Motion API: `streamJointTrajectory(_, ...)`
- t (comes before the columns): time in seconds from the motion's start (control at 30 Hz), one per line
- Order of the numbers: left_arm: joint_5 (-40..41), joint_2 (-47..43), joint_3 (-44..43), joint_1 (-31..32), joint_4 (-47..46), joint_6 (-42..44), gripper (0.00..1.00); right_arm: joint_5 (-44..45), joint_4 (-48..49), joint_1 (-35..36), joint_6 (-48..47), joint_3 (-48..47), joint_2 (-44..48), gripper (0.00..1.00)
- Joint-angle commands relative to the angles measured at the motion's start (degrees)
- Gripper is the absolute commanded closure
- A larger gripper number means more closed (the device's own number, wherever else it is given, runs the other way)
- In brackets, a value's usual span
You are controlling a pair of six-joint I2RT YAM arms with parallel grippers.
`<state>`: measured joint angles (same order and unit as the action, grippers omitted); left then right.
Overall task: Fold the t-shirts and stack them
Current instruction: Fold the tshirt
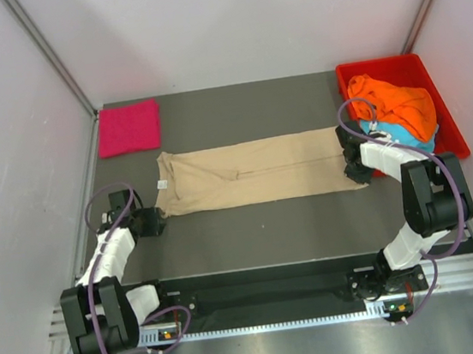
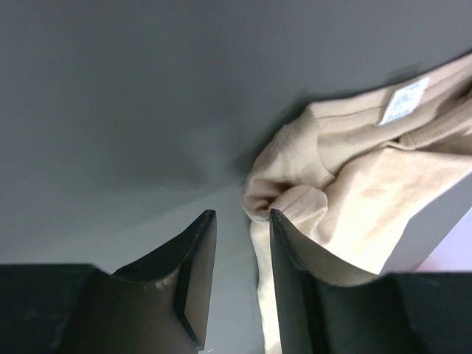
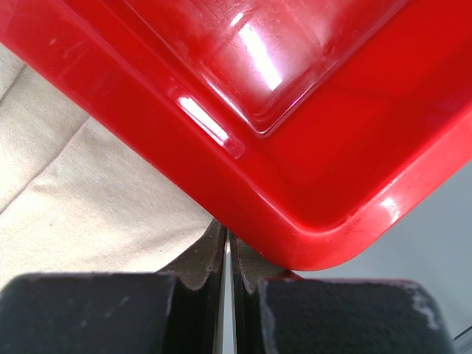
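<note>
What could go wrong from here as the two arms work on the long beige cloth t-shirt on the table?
First, the left gripper has its jaws apart, with the collar end of the beige cloth t-shirt off to one side rather than between them, so closing may catch only an edge or nothing. Second, the right gripper is shut right by the corner of the red plastic tray, so a lift or sweep might bump the tray and its orange cloth t-shirt.
</note>
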<state>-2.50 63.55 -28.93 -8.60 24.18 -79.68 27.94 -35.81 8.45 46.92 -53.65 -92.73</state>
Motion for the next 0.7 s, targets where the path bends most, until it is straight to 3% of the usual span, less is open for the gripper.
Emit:
streamJointTrajectory(0.0,-0.04,1.22,1.59,-0.71,-5.2,-3.37,0.6,2.38,1.27,-1.5,-0.95,-0.93,-0.52,1.0)
streamJointTrajectory(0.47,0.75,4.3,2.21,-0.98,-9.59,-5.4,0.64,2.29,1.62,-1.5,-0.95,-0.84,-1.05,1.0)
streamJointTrajectory(0.6,0.57,5.27,2.47,-1.07,-11.0,-4.96,0.75,2.38,1.8,-1.59,-0.95,-0.93,-1.67,1.0)
streamJointTrajectory(0.67,0.92,5.36,1.69,-1.07,-11.27,-3.13,0.91,2.81,1.19,-1.5,-1.04,-1.02,-1.84,1.0)
